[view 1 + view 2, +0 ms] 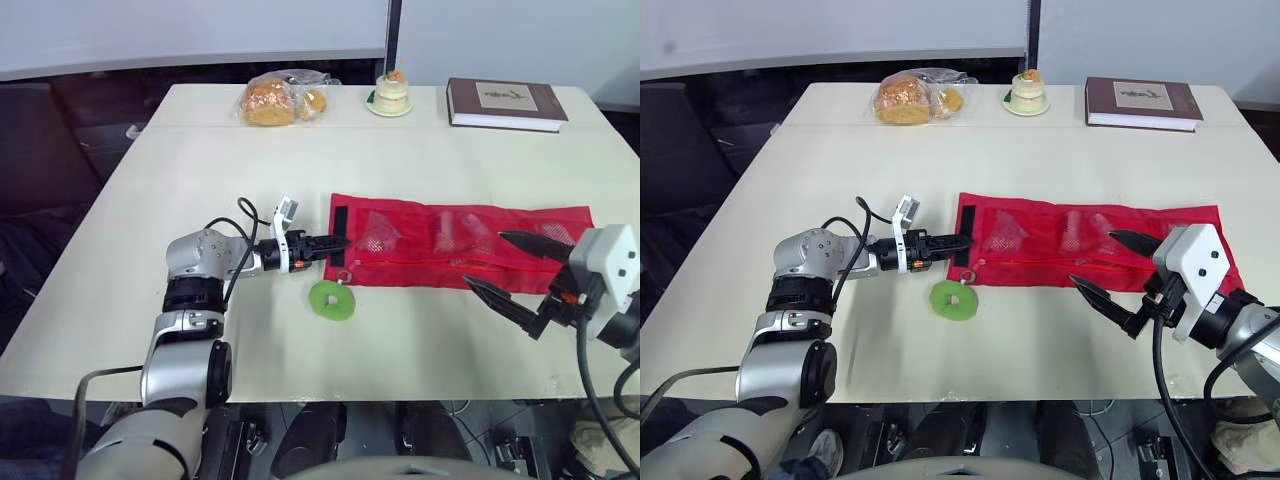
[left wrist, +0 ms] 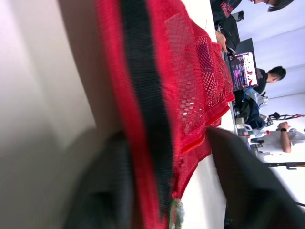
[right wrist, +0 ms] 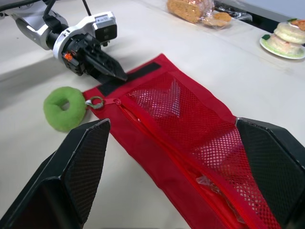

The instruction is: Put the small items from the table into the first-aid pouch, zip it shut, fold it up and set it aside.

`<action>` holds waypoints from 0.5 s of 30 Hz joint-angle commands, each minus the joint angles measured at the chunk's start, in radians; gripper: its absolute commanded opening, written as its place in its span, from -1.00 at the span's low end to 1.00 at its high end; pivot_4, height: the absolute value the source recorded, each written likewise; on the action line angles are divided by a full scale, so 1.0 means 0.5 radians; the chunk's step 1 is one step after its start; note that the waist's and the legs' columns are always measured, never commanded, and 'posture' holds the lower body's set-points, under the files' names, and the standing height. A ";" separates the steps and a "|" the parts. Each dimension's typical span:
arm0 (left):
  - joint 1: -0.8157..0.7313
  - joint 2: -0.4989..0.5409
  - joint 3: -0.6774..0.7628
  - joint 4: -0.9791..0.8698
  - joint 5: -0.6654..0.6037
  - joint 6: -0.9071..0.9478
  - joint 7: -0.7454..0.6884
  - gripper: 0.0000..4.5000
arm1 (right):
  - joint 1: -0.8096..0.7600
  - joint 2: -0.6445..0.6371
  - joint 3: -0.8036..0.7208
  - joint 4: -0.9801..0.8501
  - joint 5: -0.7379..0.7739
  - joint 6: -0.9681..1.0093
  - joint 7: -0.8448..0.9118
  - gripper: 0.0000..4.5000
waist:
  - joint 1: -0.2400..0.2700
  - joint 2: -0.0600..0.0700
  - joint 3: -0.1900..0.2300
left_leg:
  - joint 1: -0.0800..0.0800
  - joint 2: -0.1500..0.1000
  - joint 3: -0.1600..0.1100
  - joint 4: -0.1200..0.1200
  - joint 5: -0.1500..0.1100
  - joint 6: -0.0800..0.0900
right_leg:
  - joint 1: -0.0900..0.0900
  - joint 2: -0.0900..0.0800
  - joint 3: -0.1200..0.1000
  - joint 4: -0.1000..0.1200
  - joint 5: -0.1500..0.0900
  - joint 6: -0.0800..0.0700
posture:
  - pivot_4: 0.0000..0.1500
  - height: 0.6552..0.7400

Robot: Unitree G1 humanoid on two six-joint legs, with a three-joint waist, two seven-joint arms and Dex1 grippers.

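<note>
Now 1 red pouch (image 1: pixel 410 268): L fingers (image 1: pixel 322 243) pinch end, R fingers (image 1: pixel 503 299) wide, empty; 1 green ring (image 1: pixel 332 300).

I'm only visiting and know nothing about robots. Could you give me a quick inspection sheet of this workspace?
Surface: cream table.
Job's things: red mesh pouch lies flat and unfolded, with clear packets in its pockets; green ring on the zip pull at its near edge.
Clutter: bagged bread, small cake and book along the far edge.
Claws: left claw at the pouch's black-strip end; right claw open, over the other end.
Cables: black loops at the left wrist; a cable by the right arm.
Surroundings: people near a laptop.
</note>
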 commanded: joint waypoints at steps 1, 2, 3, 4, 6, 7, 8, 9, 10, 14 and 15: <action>-0.026 0.024 0.009 -0.043 -0.055 -0.003 -0.065 -0.86 | -0.034 -0.028 0.006 -0.071 0.038 -0.016 -0.049 1.00 | 0.001 0.000 0.000 | 0.000 0.000 0.000 0.000 0.000 0.000 | 0.000 0.000 0.000 0.000 0.000 0.000 | 1.00 0.74; -0.023 0.020 0.011 -0.043 -0.051 -0.008 -0.061 -0.93 | -0.041 -0.029 0.014 -0.070 0.039 -0.016 -0.060 1.00 | 0.001 0.000 0.000 | 0.000 0.000 0.000 0.000 0.000 0.000 | 0.000 0.000 0.000 0.000 0.000 0.000 | 1.00 0.74; -0.020 0.015 0.016 -0.041 -0.048 -0.011 -0.055 -0.93 | -0.047 -0.029 0.025 -0.070 0.041 -0.016 -0.070 1.00 | 0.001 0.000 0.000 | 0.000 0.000 0.000 0.000 0.000 0.000 | 0.000 0.000 0.000 0.000 0.000 0.000 | 1.00 0.74; -0.012 0.017 0.010 -0.048 -0.046 -0.017 -0.062 -0.93 | -0.052 -0.031 0.042 -0.071 0.047 -0.018 -0.074 1.00 | 0.001 0.000 0.000 | 0.000 0.000 0.000 0.000 0.000 0.000 | 0.000 0.000 0.000 0.000 0.000 0.000 | 1.00 0.74; 0.000 0.022 0.005 -0.059 -0.046 -0.021 -0.071 -0.93 | -0.058 -0.028 0.069 -0.072 0.065 -0.021 -0.082 1.00 | 0.001 0.000 0.000 | 0.000 0.000 0.000 0.000 0.000 0.000 | 0.000 0.000 0.001 0.000 0.000 0.000 | 1.00 0.74; 0.012 0.035 0.018 -0.067 -0.050 -0.014 -0.068 -0.93 | -0.069 -0.022 0.116 -0.077 0.090 -0.006 -0.089 1.00 | 0.001 0.000 0.000 | 0.000 0.000 0.000 0.000 0.000 0.000 | 0.000 0.000 0.001 0.000 0.000 0.000 | 1.00 0.74; 0.019 0.043 0.030 -0.072 -0.054 -0.009 -0.064 -0.93 | -0.077 -0.019 0.149 -0.080 0.109 0.005 -0.096 1.00 | 0.001 0.000 0.000 | 0.000 0.000 0.000 0.000 0.000 0.000 | 0.000 0.000 0.001 0.000 0.000 0.000 | 1.00 0.74; 0.026 0.047 0.049 -0.073 -0.058 0.000 -0.051 -0.93 | -0.111 -0.007 0.239 -0.082 0.135 0.046 -0.128 1.00 | -0.001 0.000 0.000 | 0.000 0.000 0.000 0.000 0.000 0.000 | 0.000 -0.001 0.001 0.000 0.000 0.000 | 1.00 0.74; 0.034 0.049 0.060 -0.078 -0.063 0.005 -0.044 -0.93 | -0.179 0.029 0.394 -0.079 0.132 0.070 -0.153 1.00 | -0.007 0.000 0.000 | 0.000 0.000 0.000 0.000 0.000 0.000 | 0.000 -0.001 0.001 0.000 0.000 0.000 | 1.00 0.74; 0.053 0.017 0.059 -0.117 -0.085 0.016 -0.017 -0.93 | -0.444 0.157 0.869 0.041 0.048 0.181 -0.231 1.00 | -0.023 0.000 0.000 | 0.001 0.003 0.000 -0.002 0.001 -0.002 | -0.002 -0.004 0.002 0.000 0.000 -0.001 | 1.00 0.74; 0.058 0.000 0.053 -0.137 -0.095 0.023 -0.011 -0.93 | -0.530 0.205 1.012 0.114 0.010 0.208 -0.220 1.00 | -0.016 -0.001 0.000 | 0.000 0.003 0.000 -0.002 0.001 -0.002 | -0.002 -0.005 0.002 0.001 0.000 -0.001 | 1.00 0.74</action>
